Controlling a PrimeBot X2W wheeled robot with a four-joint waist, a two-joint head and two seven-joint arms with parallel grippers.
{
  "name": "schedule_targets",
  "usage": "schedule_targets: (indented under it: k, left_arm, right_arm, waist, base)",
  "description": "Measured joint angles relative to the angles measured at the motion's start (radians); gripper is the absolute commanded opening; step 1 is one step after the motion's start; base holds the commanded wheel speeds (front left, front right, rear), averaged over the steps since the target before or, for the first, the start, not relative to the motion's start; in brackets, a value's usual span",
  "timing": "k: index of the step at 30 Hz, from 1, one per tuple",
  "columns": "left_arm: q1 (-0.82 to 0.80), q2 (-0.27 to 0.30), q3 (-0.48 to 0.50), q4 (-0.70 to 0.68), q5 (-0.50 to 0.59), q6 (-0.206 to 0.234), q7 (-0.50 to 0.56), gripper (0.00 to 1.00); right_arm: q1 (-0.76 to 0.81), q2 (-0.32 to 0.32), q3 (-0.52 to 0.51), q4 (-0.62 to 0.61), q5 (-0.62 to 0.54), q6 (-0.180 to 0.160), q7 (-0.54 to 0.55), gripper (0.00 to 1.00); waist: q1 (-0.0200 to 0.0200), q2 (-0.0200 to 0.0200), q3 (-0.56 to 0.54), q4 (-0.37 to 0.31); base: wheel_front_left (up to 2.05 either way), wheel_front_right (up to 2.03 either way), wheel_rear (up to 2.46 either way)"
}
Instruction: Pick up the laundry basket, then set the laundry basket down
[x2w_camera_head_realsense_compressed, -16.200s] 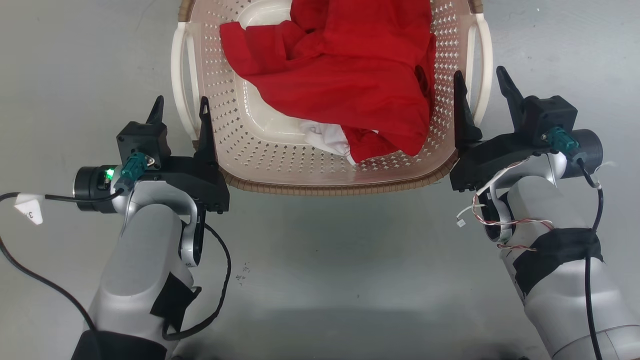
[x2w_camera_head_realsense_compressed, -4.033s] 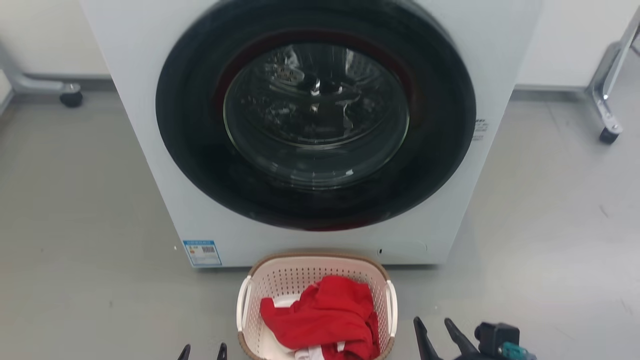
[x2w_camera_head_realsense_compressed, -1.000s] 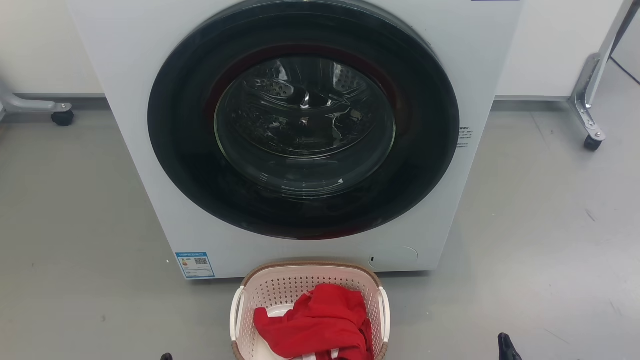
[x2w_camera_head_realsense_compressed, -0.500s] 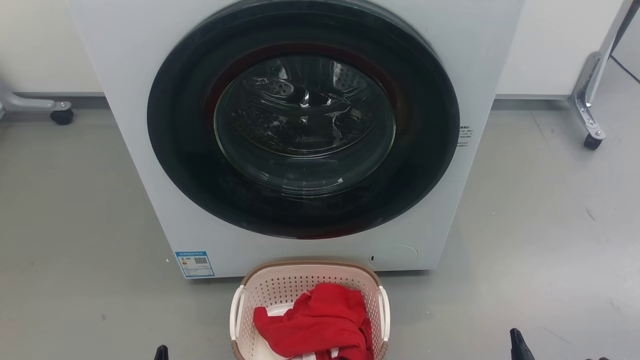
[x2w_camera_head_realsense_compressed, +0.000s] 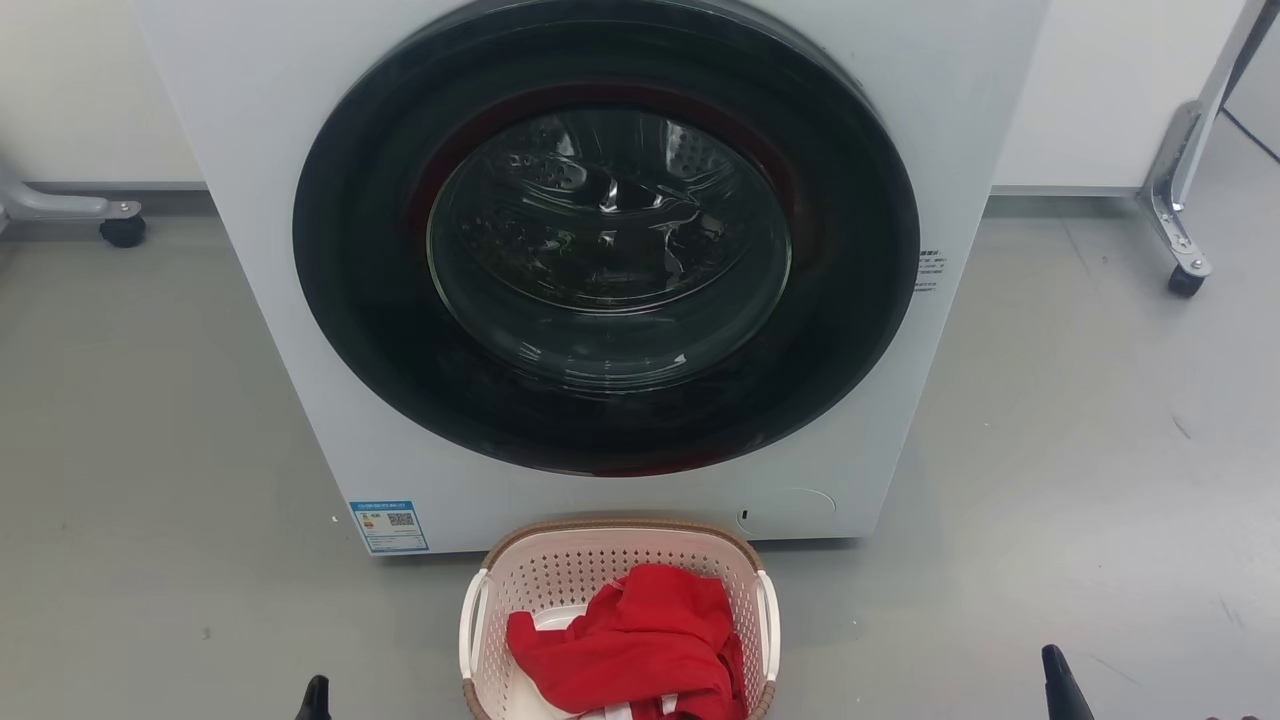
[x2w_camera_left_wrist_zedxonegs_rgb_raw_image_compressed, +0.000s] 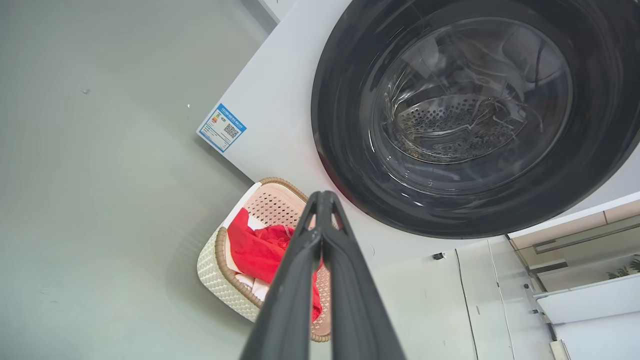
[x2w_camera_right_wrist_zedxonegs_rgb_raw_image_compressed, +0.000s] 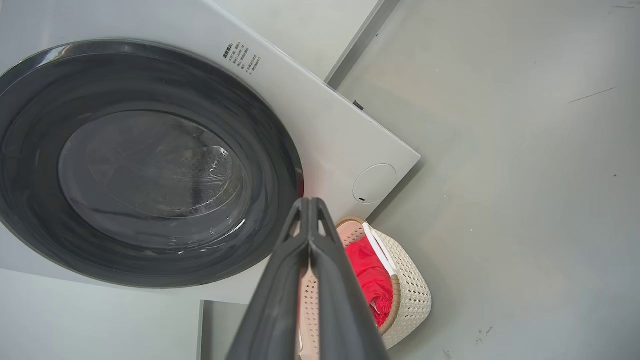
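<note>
Left hand (x2w_camera_left_wrist_zedxonegs_rgb_raw_image_compressed: 322, 196) and right hand (x2w_camera_right_wrist_zedxonegs_rgb_raw_image_compressed: 310, 201), closed, flank the laundry basket (x2w_camera_head_realsense_compressed: 560, 578).

I have my left gripper (x2w_camera_left_wrist_zedxonegs_rgb_raw_image_compressed: 322, 196) closed, its two long dark fingers touching at the tips and running straight out ahead of the wrist. My right gripper (x2w_camera_right_wrist_zedxonegs_rgb_raw_image_compressed: 310, 201) is closed the same way, tips touching. Both point forward and slightly down, set well apart from each other.

one washer (x2w_camera_head_realsense_compressed: 250, 300), one laundry basket (x2w_camera_head_realsense_compressed: 560, 575), two hands (x2w_camera_left_wrist_zedxonegs_rgb_raw_image_compressed: 322, 196) (x2w_camera_right_wrist_zedxonegs_rgb_raw_image_compressed: 310, 201)
</note>
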Motion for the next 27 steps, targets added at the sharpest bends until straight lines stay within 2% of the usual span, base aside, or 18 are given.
schedule_targets:
  k: [27]
  left_arm:
    - [-0.060,-0.009,0.066,0.000,-0.377,-0.070,0.099,0.00]
  right_arm:
    - [-0.043,0.004,-0.114,0.010,0.352,0.068,0.097,0.00]
  waist:
    - [-0.0001,0.0000,0.006,-0.001]
  base:
    - [0.00,0.00,0.00]
